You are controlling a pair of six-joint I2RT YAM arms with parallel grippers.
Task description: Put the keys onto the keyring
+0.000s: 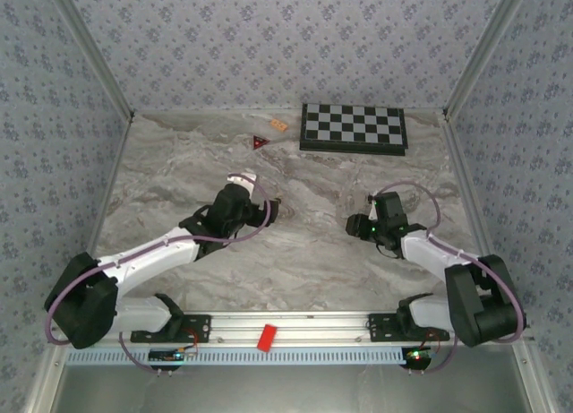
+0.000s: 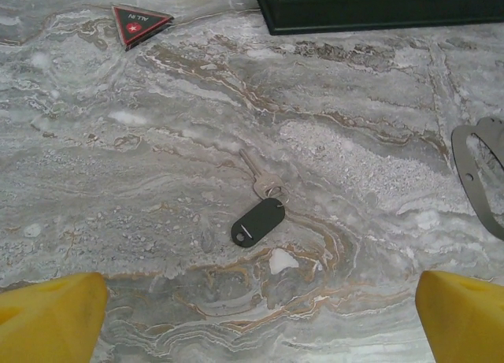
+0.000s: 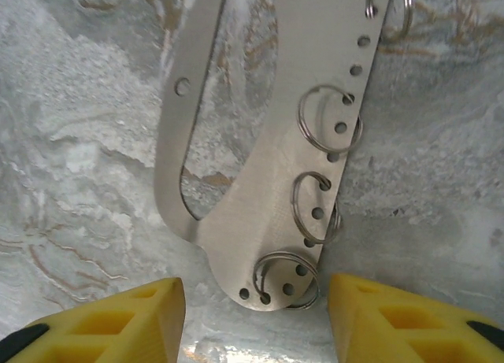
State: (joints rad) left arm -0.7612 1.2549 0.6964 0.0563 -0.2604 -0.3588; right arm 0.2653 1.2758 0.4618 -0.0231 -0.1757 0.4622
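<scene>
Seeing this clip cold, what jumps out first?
From above, the black-and-white checkerboard at the back of the grey marble table stands out. In the right wrist view, a silvery metal plate with a long slot and split rings lies, its near end between the right arm's open yellow fingers. In the left wrist view, a small silver key on a black oval tag lies on bare marble.

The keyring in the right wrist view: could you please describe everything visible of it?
The keyring is a silvery metal plate with a long oval cut-out, a row of small holes along one edge and four split rings threaded through them. It lies flat on the marble table, its narrow end inside the open right gripper, seemingly untouched.
</scene>
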